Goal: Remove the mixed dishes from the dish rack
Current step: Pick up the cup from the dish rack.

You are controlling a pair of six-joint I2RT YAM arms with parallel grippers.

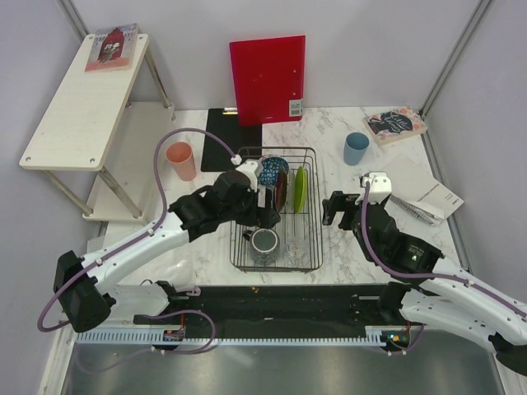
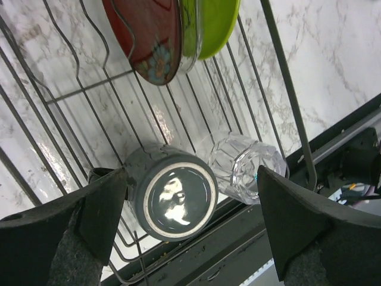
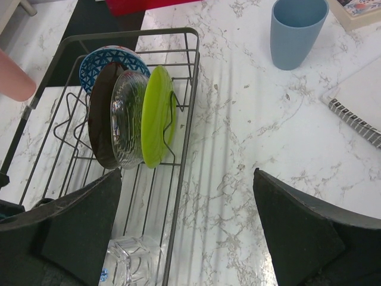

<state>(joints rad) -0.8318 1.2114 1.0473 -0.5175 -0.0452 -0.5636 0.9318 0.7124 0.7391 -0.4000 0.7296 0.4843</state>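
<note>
Left tool [image 2: 190, 190] released, jaws wide, directly over the dark grey mug [image 2: 172, 199], which lies in the dish rack [image 2: 286, 89] beside the clear glass [image 2: 247, 164]. Right tool [image 3: 184, 190] released; rack at its left.

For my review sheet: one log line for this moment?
left gripper open above dark grey mug | right gripper open beside dish rack
</note>
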